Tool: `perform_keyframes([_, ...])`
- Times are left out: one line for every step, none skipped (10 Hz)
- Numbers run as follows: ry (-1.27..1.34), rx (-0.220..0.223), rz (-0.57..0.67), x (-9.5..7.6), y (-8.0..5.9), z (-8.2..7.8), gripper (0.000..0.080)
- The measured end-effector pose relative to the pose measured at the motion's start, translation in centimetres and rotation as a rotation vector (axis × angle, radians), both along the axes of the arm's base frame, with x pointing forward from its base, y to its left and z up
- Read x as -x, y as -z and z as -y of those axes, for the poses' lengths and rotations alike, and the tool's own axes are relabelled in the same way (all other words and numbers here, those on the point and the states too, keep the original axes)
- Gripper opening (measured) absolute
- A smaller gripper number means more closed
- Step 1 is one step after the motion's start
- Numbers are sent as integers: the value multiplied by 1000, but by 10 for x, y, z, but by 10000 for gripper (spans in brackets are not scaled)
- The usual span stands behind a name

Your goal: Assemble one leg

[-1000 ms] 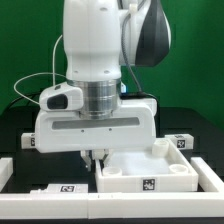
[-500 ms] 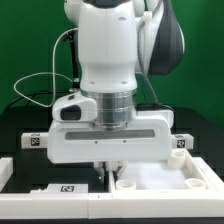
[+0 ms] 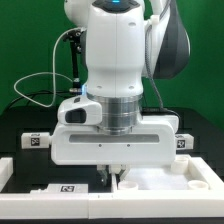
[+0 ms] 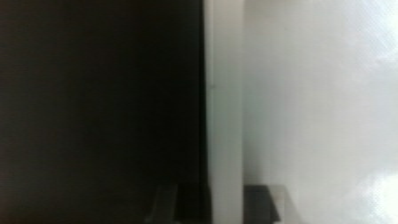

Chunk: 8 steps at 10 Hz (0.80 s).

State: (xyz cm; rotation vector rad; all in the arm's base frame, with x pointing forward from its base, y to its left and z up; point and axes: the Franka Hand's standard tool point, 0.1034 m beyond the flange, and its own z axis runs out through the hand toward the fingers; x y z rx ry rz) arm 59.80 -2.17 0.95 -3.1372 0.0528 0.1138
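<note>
A white square tabletop [image 3: 168,181] with a raised rim and round holes lies low at the exterior view's right. My gripper [image 3: 110,172] hangs straight down over its near-left edge, with the fingers on either side of that rim. In the blurred wrist view the rim is a pale upright strip between the two dark fingertips, and my gripper [image 4: 222,203] appears shut on it. The white tabletop surface [image 4: 320,100] fills one side and the dark table the other. No leg shows clearly.
Tagged white blocks sit at the exterior view's left [image 3: 35,141] and right [image 3: 183,143]. A white piece with a tag [image 3: 64,189] lies low at the front left. A white rail [image 3: 5,172] runs along the left edge. The arm's body hides the middle of the table.
The arm has moved toward the exterior view's right and lower. The white tabletop has shifted right with the gripper. Most of the motion came in the first half second.
</note>
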Motion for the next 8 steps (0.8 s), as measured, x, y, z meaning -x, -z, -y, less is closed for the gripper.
perform_keyframes([-1,-1,0,0,0,0,54])
perform_keyframes([-1,-1,0,0,0,0,131])
perform_keyframes([-1,-1,0,0,0,0,267])
perform_keyframes([-3,-2,-1,1,0,0,267])
perform_keyframes([-11,-26,-24,12,-7,4,466])
perform_keyframes([-15,-38,-64,32,-22,4,584])
perform_keyframes([-12,-37,-69,46,-40,-5,584])
perform_keyframes([-19,-39,-66,60,-59,-16,637])
